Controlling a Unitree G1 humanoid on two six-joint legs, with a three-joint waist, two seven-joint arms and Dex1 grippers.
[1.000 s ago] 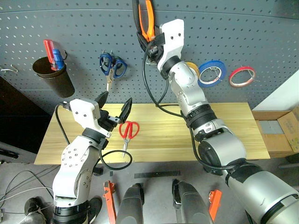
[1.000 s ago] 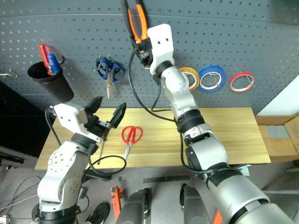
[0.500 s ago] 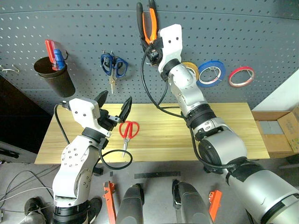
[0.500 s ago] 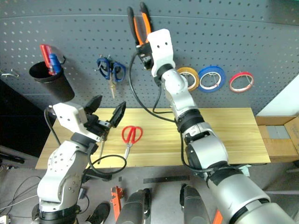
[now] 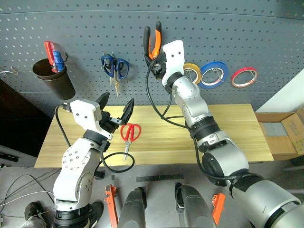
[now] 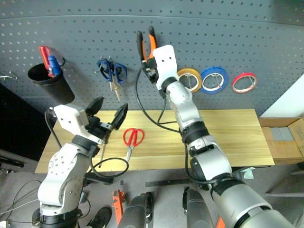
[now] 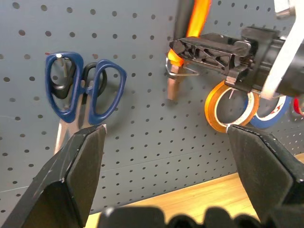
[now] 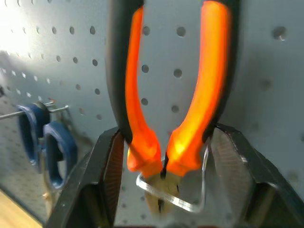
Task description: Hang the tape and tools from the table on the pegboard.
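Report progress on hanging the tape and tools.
Done: the thin red tape ring hangs on the dark grey pegboard. In hand: the right gripper has the orange-and-black pliers at a metal hook. Left: the red-handled scissors lie on the light wooden table.

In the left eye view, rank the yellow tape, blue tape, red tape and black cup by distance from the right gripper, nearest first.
From the right gripper, up at the pegboard:
1. Yellow tape, just beside it, partly behind the arm.
2. Blue tape, next hook along.
3. Red tape, last in that row.
4. Black cup, far on the opposite side.
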